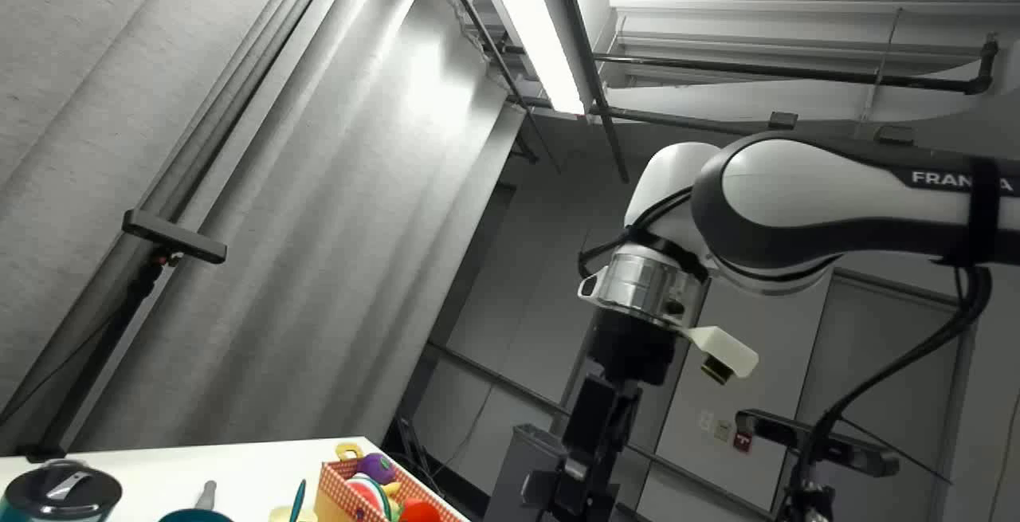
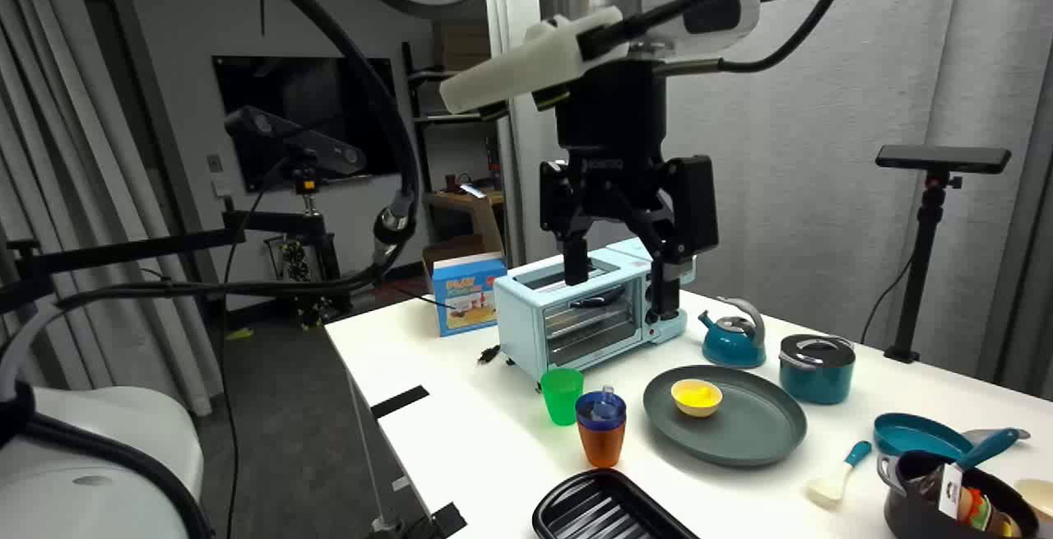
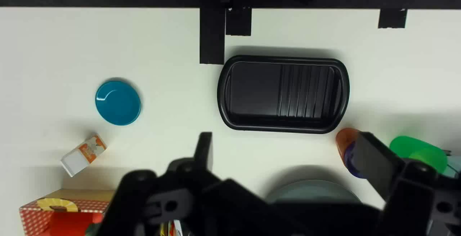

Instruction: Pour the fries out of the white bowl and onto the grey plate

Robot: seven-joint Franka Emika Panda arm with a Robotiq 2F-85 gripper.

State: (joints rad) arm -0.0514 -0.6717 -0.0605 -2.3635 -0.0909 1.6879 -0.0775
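The white bowl (image 2: 697,411), cream-white and small, stands upright on the grey plate (image 2: 749,444) in an exterior view. Yellow fries (image 2: 696,396) lie inside it. The near edge of the plate also shows in the wrist view (image 3: 313,189); the bowl is hidden there behind the gripper body. My gripper (image 2: 621,282) is open and empty, pointing down, well above the table. In the wrist view its two fingers stand wide apart (image 3: 288,153). In an exterior view the gripper (image 1: 572,498) hangs at the bottom edge, while bowl and plate are out of view.
A light-blue toaster oven (image 2: 522,325), teal kettle (image 2: 732,347) and teal pot (image 2: 816,378) stand behind the plate. A green cup (image 2: 563,397) and an orange cup (image 2: 602,444) stand beside it. A black tray (image 3: 255,90) and a toy basket (image 1: 343,498) are also on the table.
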